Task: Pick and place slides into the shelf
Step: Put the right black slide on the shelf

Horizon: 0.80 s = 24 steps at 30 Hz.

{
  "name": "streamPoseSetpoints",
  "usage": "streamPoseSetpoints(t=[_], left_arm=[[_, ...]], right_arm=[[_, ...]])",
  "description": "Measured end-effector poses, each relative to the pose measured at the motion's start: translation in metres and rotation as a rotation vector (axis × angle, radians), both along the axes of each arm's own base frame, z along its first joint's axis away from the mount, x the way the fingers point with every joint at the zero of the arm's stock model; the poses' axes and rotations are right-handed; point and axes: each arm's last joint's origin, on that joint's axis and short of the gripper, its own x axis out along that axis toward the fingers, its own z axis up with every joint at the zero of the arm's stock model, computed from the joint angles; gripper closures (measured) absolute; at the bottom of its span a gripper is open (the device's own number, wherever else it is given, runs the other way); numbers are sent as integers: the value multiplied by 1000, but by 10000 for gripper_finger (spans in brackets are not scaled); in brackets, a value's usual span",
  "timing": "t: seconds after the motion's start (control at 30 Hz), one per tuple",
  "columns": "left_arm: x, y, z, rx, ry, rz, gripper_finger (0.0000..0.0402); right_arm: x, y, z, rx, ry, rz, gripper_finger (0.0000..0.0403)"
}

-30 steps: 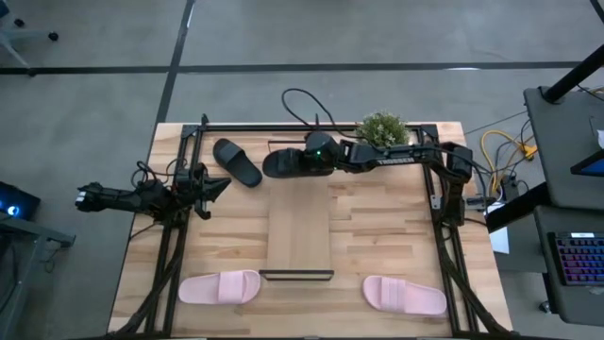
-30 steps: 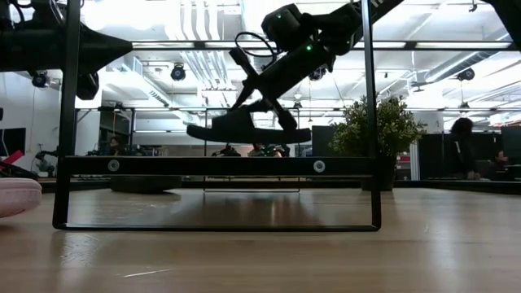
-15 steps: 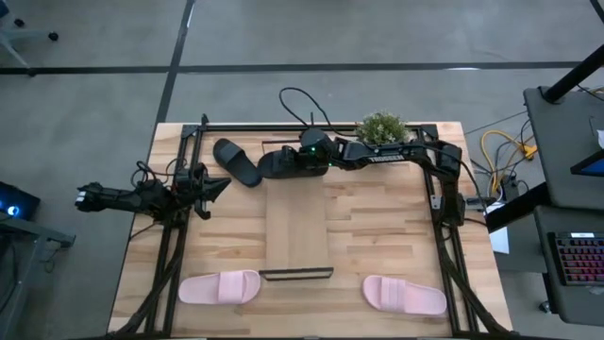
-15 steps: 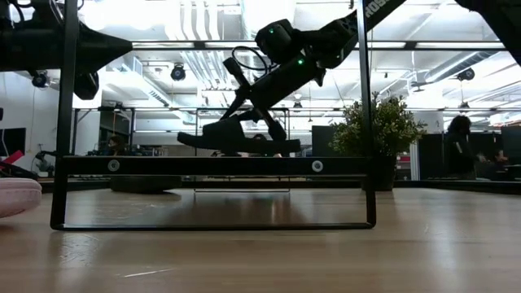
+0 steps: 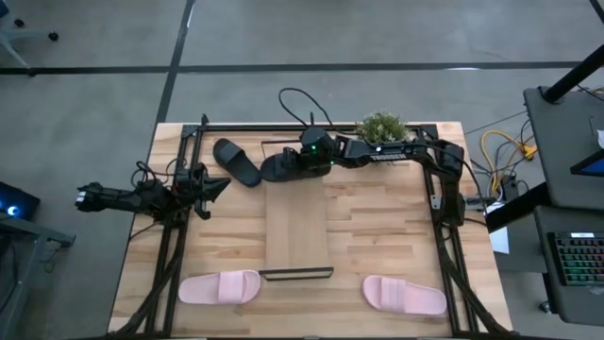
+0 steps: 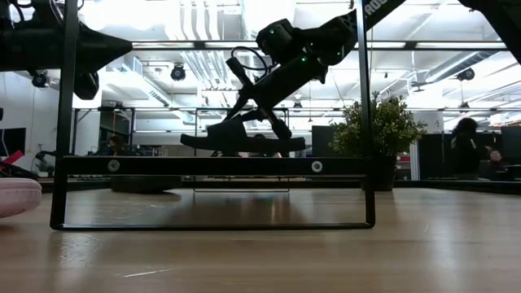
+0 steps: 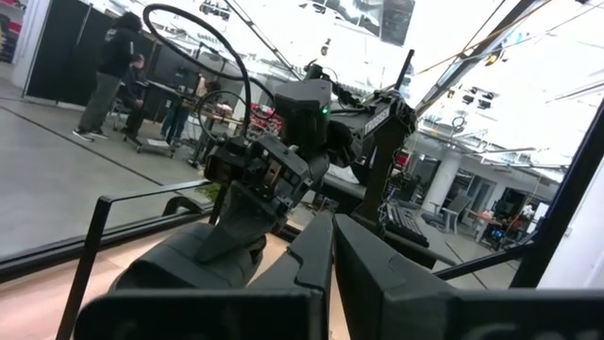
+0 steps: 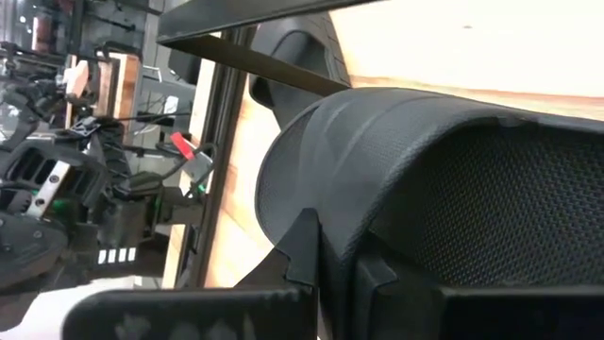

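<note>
One black slide (image 5: pixel 276 167) is clamped in the right gripper (image 5: pixel 300 161), upper centre, above the shelf (image 5: pixel 297 225) on the wooden table (image 5: pixel 377 227).

One black slide (image 5: pixel 279 167) hangs level above the far end of the light-wood shelf (image 5: pixel 297 222); the other black slide (image 5: pixel 236 161) lies far left. Two pink slides (image 5: pixel 220 287) (image 5: pixel 404 295) lie near, flanking the shelf.

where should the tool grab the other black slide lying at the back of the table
Take the black slide by its wide strap, coming down from above. It lies flat and diagonal on the table, so the raised strap is the only part that the fingers can close around; turn them across the strap.
</note>
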Motion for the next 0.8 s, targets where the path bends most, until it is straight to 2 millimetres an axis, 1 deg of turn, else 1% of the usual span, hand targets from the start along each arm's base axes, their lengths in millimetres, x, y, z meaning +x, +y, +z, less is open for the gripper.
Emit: streamPoseSetpoints(t=[0.43,0.57,0.7,0.8], left_arm=[[0,0,0,-1,-3,0,402],[0,0,0,-1,-3,-1,402],[0,0,0,-1,-2,0,402],[0,0,0,-1,-3,0,402]], right_arm=[[-1,0,-2,11,25,-5,392],[0,6,-3,25,28,-19,392],[-1,11,-16,51,96,-26,392],[0,9,-13,7,73,-47,392]])
